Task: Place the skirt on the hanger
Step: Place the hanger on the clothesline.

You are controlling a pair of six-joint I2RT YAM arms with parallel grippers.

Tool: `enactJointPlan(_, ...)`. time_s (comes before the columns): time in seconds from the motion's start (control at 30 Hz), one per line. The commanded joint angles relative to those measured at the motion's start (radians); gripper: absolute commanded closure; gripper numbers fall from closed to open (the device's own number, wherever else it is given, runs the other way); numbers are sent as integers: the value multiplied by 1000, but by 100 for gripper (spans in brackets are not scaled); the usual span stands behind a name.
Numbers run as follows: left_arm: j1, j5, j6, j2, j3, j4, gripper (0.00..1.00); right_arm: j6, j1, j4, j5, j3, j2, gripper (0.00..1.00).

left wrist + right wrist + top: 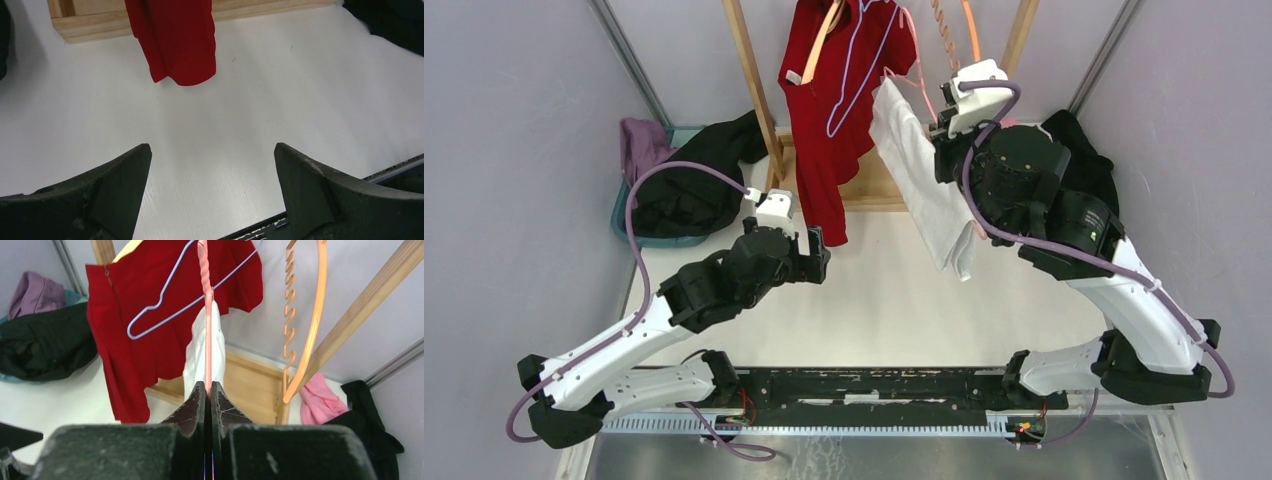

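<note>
A white skirt (924, 190) hangs draped over a pink hanger (921, 85) at the wooden rack. My right gripper (944, 125) is shut on the pink hanger (207, 315), with the white skirt (195, 360) hanging just past its fingertips. In the right wrist view the right gripper (208, 385) has its jaws pressed together on the hanger's bar. My left gripper (816, 250) is open and empty, well above the white table just in front of a red skirt's hem (175, 40). In the left wrist view the left gripper (212, 150) holds nothing.
The red skirt (824, 130) hangs on the rack with a blue wire hanger (160, 305) in front of it. An orange hanger (312, 325) hangs to the right. A teal bin (624, 215) holds dark and purple clothes. Pink (320, 402) and black (1084, 150) clothes lie right of the wooden base (90, 25).
</note>
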Motion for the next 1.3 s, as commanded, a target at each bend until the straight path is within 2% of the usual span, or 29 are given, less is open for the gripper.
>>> enactJointPlan(0.0,5,22,-37,-13,-3,41,1,-67,-27,164,67,98,40,99)
enactJointPlan(0.2,4,24,-38,-18,-4,41,1,-61,-123,159,29,198,154,99)
enactJointPlan(0.43,5,28,-35,-11,-13,53,1,28,-292,101,-107,317,261,99)
enactJointPlan(1.0,16,45,-13,23,-17,77,1,104,-464,104,-328,470,414,99)
enactJointPlan(1.27,28,60,2,40,-8,83,1,159,-527,125,-409,462,439,99)
